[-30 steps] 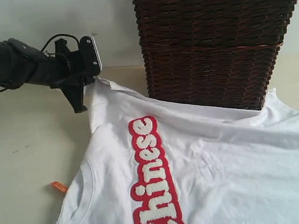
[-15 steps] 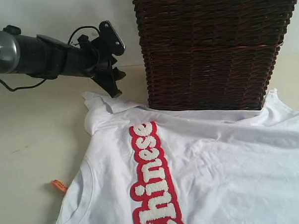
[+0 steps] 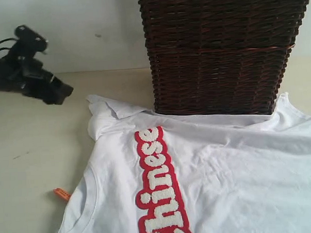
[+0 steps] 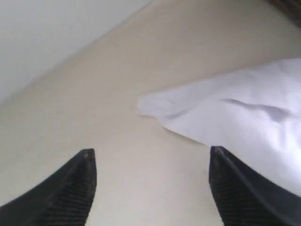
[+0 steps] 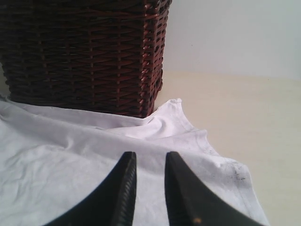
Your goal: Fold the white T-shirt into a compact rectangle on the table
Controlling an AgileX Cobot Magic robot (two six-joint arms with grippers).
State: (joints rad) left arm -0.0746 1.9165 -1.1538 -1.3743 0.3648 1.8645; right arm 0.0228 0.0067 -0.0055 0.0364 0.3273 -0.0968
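The white T-shirt (image 3: 225, 165) lies spread on the table (image 3: 33, 153), its red-outlined letters (image 3: 158, 183) facing up and a small orange tag (image 3: 61, 194) at its left edge. Its far edge rests against the basket. One sleeve (image 3: 106, 111) lies crumpled at the back left. My left gripper (image 3: 56, 92) hovers left of that sleeve, apart from it. In the left wrist view the left gripper (image 4: 150, 153) is open over bare table beside the sleeve (image 4: 244, 113). My right gripper (image 5: 149, 155) is over the shirt (image 5: 70, 155), jaws narrowly apart with nothing between them. It is outside the exterior view.
A dark brown wicker basket (image 3: 220, 52) stands at the back, right behind the shirt, also seen in the right wrist view (image 5: 84, 52). A pale wall rises behind the table. Bare table (image 5: 254, 108) lies to the right of the shirt's corner.
My left gripper let go of the sleeve, opened, and drew back to the left. The sleeve dropped and now lies crumpled on the table.
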